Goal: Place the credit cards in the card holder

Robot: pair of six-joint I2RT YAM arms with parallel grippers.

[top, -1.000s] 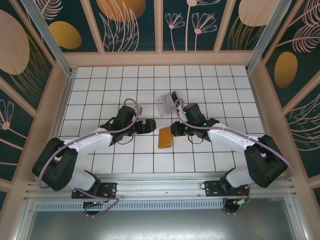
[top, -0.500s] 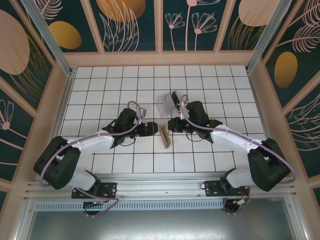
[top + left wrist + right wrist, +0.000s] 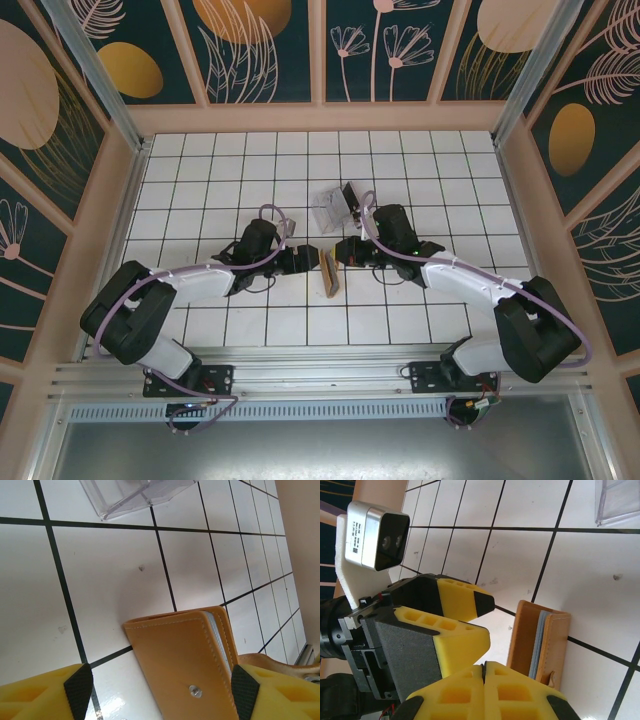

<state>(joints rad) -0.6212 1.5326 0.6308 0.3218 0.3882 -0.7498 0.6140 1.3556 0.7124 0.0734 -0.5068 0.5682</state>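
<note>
The small orange-tan leather-like card holder, flat a second ago, is now standing on edge on the tabletop between the left gripper, jaws apart but narrowing, and the right gripper, jaws together, probably readying it for loading.

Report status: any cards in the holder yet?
Done: none confirmed; the card holder stands on edge, partly open. In hand: the open left hand straddles it, and the shut right hand holds its strap. To do: open it and fill it.
</note>
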